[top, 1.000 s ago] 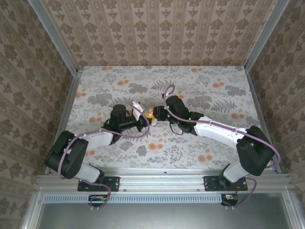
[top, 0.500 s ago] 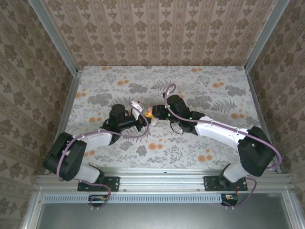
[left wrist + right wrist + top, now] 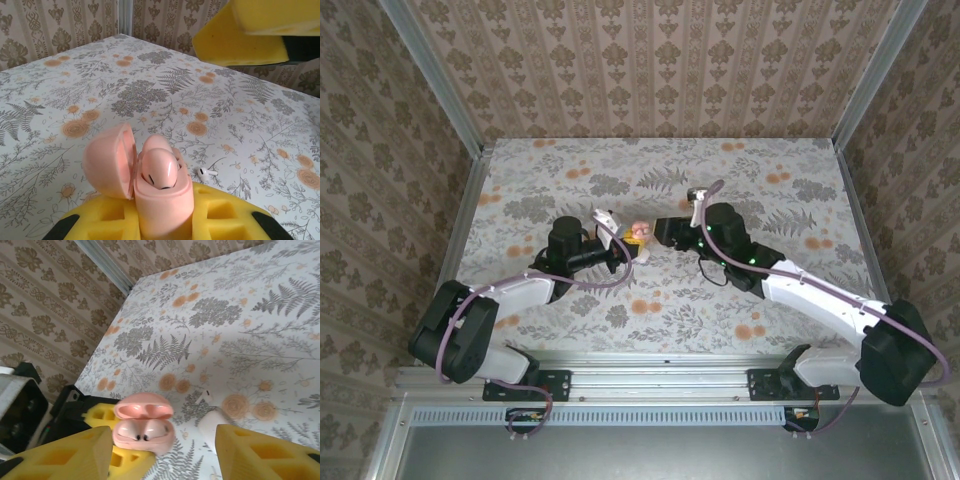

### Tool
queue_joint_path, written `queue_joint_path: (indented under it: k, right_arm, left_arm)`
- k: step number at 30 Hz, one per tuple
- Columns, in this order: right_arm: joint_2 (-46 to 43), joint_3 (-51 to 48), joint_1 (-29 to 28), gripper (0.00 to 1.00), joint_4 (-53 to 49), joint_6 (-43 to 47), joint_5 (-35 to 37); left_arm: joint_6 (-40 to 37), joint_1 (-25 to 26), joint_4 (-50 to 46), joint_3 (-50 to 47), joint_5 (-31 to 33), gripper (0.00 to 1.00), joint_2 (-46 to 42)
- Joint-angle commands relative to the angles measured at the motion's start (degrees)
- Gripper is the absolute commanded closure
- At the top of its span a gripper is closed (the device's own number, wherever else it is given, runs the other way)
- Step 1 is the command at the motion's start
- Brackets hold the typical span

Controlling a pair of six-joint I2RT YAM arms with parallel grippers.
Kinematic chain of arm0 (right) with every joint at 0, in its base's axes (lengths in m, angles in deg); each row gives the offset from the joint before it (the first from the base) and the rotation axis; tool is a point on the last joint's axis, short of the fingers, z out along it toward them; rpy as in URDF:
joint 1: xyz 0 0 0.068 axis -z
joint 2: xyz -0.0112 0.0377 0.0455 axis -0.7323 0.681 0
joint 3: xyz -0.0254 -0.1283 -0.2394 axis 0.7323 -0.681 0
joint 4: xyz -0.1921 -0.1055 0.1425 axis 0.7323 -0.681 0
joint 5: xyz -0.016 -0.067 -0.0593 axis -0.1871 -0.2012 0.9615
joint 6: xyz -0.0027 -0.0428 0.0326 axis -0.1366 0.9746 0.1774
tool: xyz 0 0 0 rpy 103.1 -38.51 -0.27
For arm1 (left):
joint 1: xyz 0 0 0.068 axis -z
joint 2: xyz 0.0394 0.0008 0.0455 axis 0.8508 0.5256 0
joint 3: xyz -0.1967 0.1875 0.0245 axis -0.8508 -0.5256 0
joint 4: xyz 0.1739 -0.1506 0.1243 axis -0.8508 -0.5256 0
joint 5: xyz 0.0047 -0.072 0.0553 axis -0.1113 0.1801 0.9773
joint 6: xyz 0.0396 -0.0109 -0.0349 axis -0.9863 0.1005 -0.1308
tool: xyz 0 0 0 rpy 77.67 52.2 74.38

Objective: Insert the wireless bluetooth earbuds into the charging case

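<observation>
My left gripper (image 3: 628, 246) (image 3: 162, 217) is shut on a pink earbud case (image 3: 160, 200) (image 3: 142, 432) (image 3: 638, 232), clamped upright in its yellow foam pads. The case's lid (image 3: 107, 162) stands open, and two pink buds (image 3: 159, 167) sit side by side in its sockets. A white earbud (image 3: 204, 173) (image 3: 204, 397) lies on the table just beyond it. Beside that earbud lies a white rounded charging case (image 3: 215, 423), partly cut off by my right finger. My right gripper (image 3: 665, 230) (image 3: 165, 460) hangs open and empty, a short gap to the right of the pink case.
The floral tabletop (image 3: 770, 180) spreads out behind both grippers. Patterned walls with metal rails (image 3: 460, 120) close it in on the left, back and right. A yellow foam finger (image 3: 250, 35) hangs close above the pink case in the left wrist view.
My right gripper has drawn back to the right, away from the pink case it was touching, and its arm has swung outward. The left gripper has kept still with the case.
</observation>
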State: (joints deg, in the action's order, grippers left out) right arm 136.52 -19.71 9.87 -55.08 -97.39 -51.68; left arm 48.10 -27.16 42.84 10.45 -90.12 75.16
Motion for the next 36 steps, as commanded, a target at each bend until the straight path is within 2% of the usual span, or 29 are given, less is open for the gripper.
queue_joint_path:
  k: [1,7,10,20,23,28,32,36]
  right_arm:
    - [-2.62,-3.21,2.93,0.4,4.26,2.43,-5.47]
    - [-5.12,-5.17,9.19,0.33,8.05,6.78,-14.71]
    - [-5.7,-5.57,10.83,0.27,9.53,11.81,-17.13]
    - [-1.57,-4.85,14.03,0.15,11.53,31.82,-31.89]
    - [0.75,-2.85,15.39,0.12,8.47,37.51,-38.17]
    - [5.01,-1.22,18.05,0.13,6.41,48.67,-51.01]
    - [7.21,2.31,17.99,0.12,-3.16,60.01,-54.6]
    - [9.63,6.55,17.88,0.13,-13.64,68.87,-54.71]
  left_arm:
    - [1.27,-0.02,0.22,2.0,-2.64,0.89,-1.73]
    - [1.44,-0.8,-2.39,3.3,-5.41,0.89,-2.41]
    - [1.87,-1.3,-2.85,3.68,-6.51,0.89,-2.53]
    - [1.45,-2.26,-5.47,4.7,-9.16,0.88,-4.2]
    - [1.52,-2.31,-5.6,4.93,-10.05,0.88,-4.37]
    - [1.29,-2.22,-5.91,5.03,-10.55,0.87,-5.16]
    - [0.42,-2.12,-7.66,5.72,-11.28,0.87,-5.78]
    - [-0.85,-2.04,-9.38,6.19,-11.52,0.87,-6.39]
